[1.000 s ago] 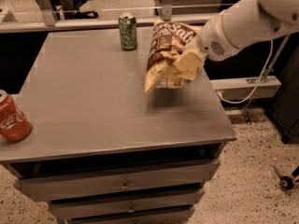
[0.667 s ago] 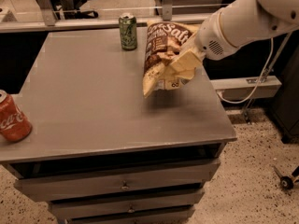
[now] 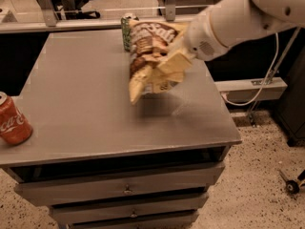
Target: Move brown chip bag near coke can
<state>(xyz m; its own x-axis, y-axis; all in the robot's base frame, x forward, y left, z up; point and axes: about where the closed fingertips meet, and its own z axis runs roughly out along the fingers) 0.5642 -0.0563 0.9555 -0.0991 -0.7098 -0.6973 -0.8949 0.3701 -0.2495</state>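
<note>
Camera view, gripper (image 3: pixel 174 64) over table (image 3: pixel 81 109), jaws pinching brown chip bag (image 3: pixel 144 49), crumpled tan, dark panel, aloft

The brown chip bag (image 3: pixel 143 46) is tan-yellow with a dark brown panel, white letters and chip pictures. The cream-coloured gripper (image 3: pixel 172 67), on a white arm (image 3: pixel 228 18), grips it above the grey table (image 3: pixel 81 104). The coke can (image 3: pixel 13 120) is red with white script. The other can (image 3: pixel 125 32) is green. The floor (image 3: pixel 262 185) is speckled beige.
</note>
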